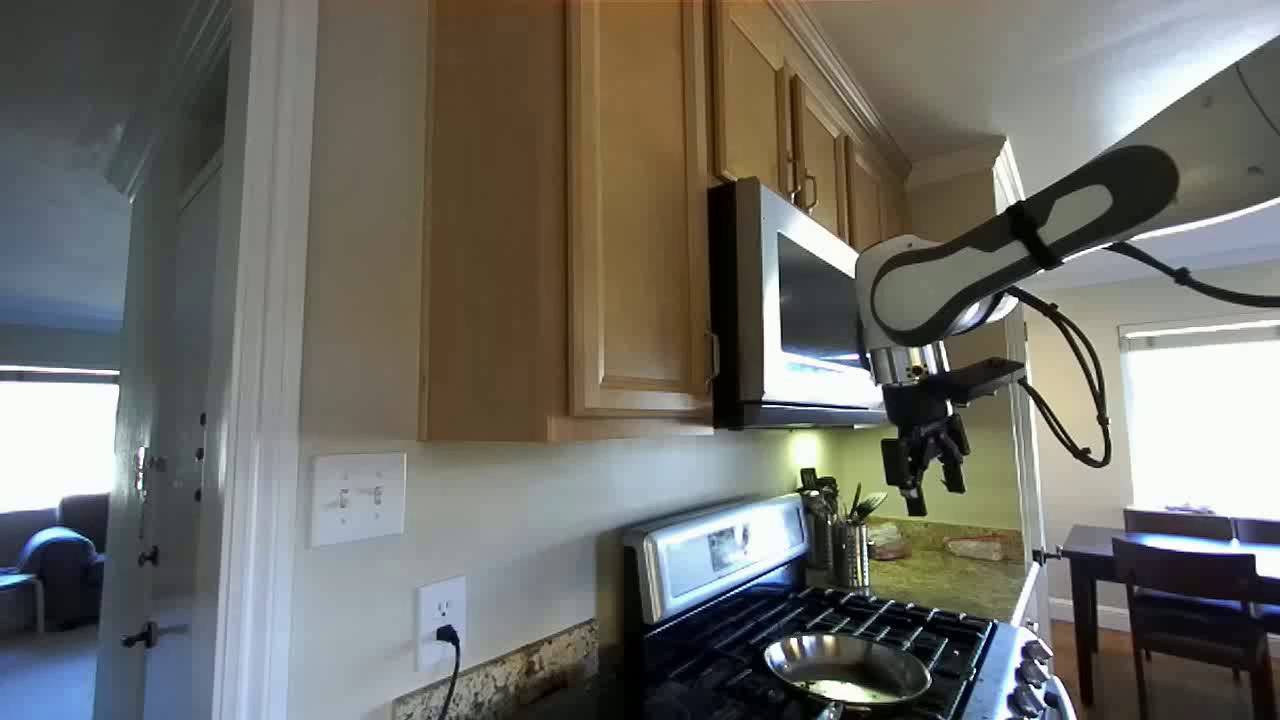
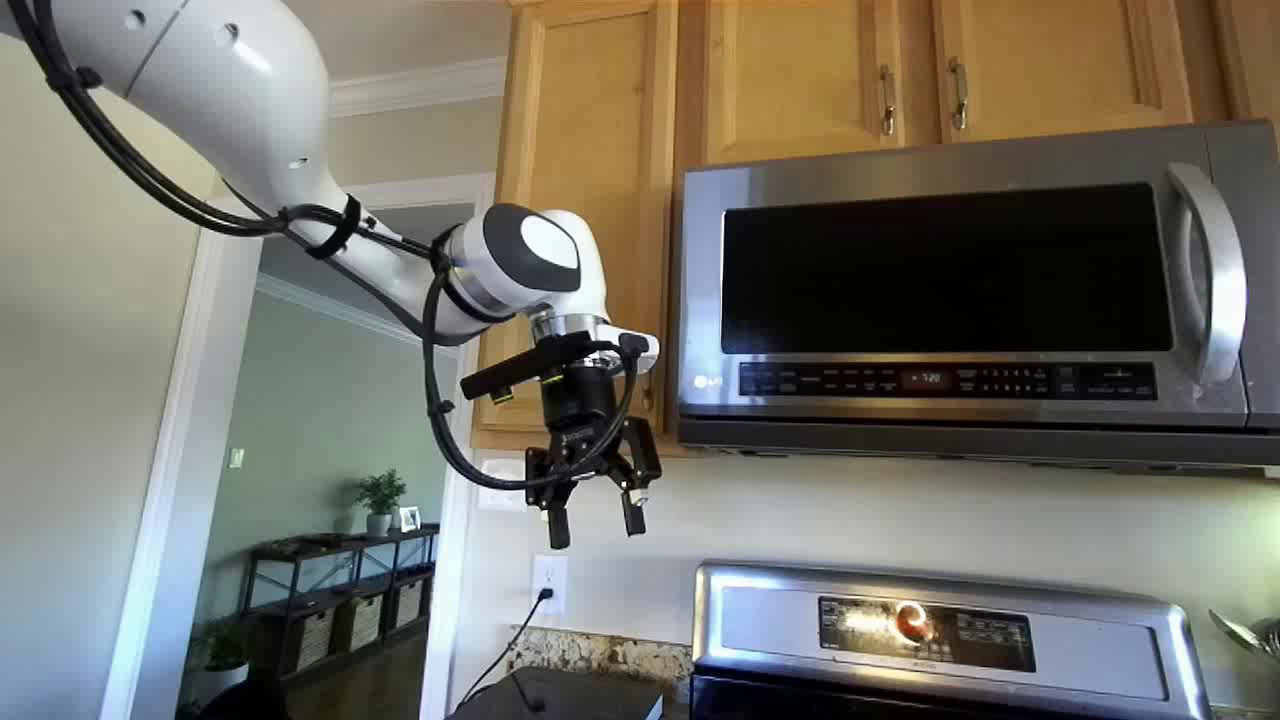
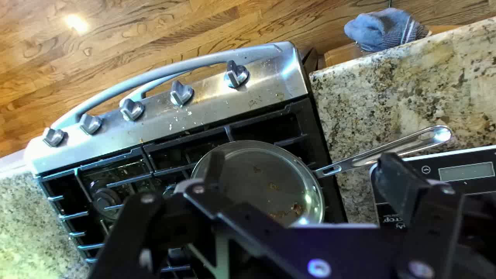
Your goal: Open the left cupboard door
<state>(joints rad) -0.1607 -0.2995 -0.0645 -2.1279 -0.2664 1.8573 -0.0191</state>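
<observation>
The left cupboard door point(image 1: 640, 200) is a tall light-tan framed panel, closed, left of the microwave. In an exterior view it is partly hidden behind the arm point(image 2: 600, 130). Its slim vertical silver handle point(image 1: 713, 360) sits low on its right edge, close to the microwave's side. My gripper point(image 1: 935, 490) points down, open and empty. It hangs lower than the door's bottom edge, out in front and apart from the door and handle; it also shows in an exterior view point(image 2: 597, 515). In the wrist view the spread fingers point(image 3: 302, 166) are above the stove side; the door is out of view.
A steel-and-black microwave point(image 2: 945, 270) hangs right of the door, under shorter wooden doors point(image 2: 800, 80). Below is the stove point(image 3: 166, 120) with a steel pan point(image 3: 255, 174), its handle reaching over the granite counter point(image 3: 387, 89). A black scale point(image 3: 465, 170) lies there.
</observation>
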